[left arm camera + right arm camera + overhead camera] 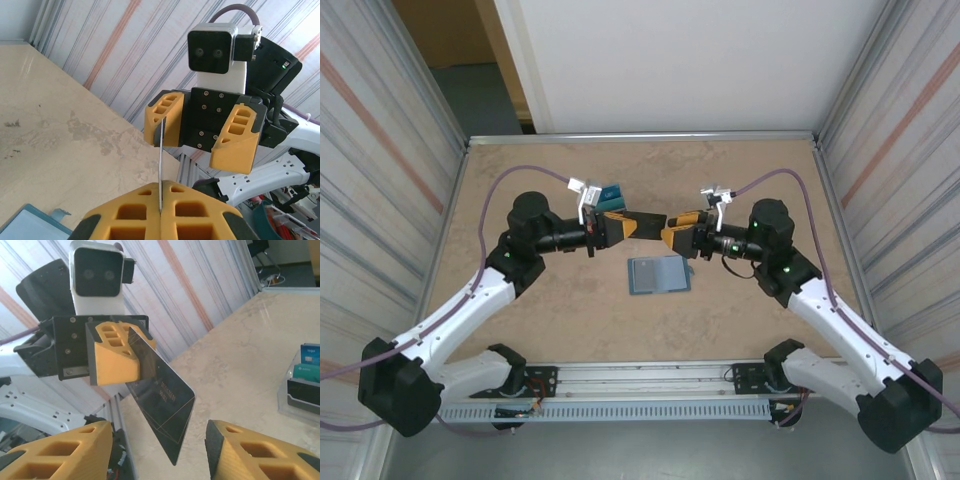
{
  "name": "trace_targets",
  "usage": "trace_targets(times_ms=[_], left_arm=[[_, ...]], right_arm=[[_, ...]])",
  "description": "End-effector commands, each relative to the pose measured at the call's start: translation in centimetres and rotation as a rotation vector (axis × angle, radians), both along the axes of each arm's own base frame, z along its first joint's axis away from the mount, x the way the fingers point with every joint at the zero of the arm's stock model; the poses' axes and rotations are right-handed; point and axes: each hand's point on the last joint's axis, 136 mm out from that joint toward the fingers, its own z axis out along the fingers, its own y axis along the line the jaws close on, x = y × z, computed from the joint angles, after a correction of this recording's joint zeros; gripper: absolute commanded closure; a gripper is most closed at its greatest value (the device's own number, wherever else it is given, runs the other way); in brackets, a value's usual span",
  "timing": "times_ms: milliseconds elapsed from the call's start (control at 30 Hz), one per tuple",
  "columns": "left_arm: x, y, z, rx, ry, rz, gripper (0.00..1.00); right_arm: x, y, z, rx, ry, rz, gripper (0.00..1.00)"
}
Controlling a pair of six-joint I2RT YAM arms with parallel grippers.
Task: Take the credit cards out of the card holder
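**Dark card mid-air btwn grippers: thin, stiff, slick**

Clamped tight in the left gripper: one dark card, pinched by one short end, the rest sticking out free toward the right gripper. Edge-on from left wrist cam, so barely a line there. Right jaws roughly half spread, one on each side of the card's free end in the right wrist view, with nothing gripped there yet. In left wrist view, seems to graze one side of the right jaws, though touching vs just beside is hard to call.

Card holder flat on the table, pale panel up, just on the near side of both grippers in top view. Other credit cards, blue and teal, upright in a clear stand further back on the table.

Handling, as a judgement:
- Very light, close to weightless for either arm.
- Stiff enough to hold shape from one end; no droop visible.
- Glossy faces, so prob. slippery; likely to pivot if squeezed near a corner.
- Not fragile, but bendable if pulled off-axis from both ends.

Where to take hold: on the flat faces, pads square across the free short end, well in from the corners, w/ decent overlap. Never on the thin edge. For a handover, close right firmly before releasing left, and keep both grips in line w/ the card's plane to avoid twist.
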Motion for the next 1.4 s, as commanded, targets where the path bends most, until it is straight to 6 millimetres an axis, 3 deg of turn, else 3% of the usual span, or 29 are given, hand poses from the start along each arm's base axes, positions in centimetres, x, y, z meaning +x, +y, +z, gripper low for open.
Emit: trace_targets(times_ms=[0,33,233,500,600,733,867,1067,1367], left_arm=[[-0.5,0.0,1.5,-0.021,-0.054,-0.024,1.00],[-0.5,0.0,1.5,-0.022,-0.053,-0.024,1.00],[-0.4,-0.1,1.4,-0.028,-0.041,-0.035,1.00],[-0.4,-0.1,0.5,0.011,-0.027,-0.025,0.99],[-0.4,0.1,0.2,0.039,-0.036,-0.021,0.82],[-0.3,0.7,0.4,0.118,-0.085,-0.011,0.42],[-0.1,1.4,1.1,0.237,-0.189,0.012,0.26],[1.5,1.9,1.7,0.416,-0.284,0.023,0.19],[-0.1,-1.4,-0.3,0.611,-0.488,-0.220,0.21]], right_arm=[[0.3,0.5,0.4,0.013,0.011,0.016,0.47],[0.6,1.0,-0.3,0.002,0.029,0.030,0.47],[0.4,2.8,0.3,0.005,0.011,0.107,0.53],[-0.3,3.4,1.5,0.017,-0.033,0.146,0.88],[-0.2,3.1,1.1,-0.006,-0.035,0.117,0.95],[-0.7,2.8,0.7,-0.039,-0.033,0.119,0.99],[-1.2,2.4,0.1,-0.084,-0.040,0.117,1.00],[-1.8,2.5,-0.5,-0.146,-0.027,0.150,1.00],[-1.9,3.2,-0.7,-0.159,-0.030,0.181,0.99]])
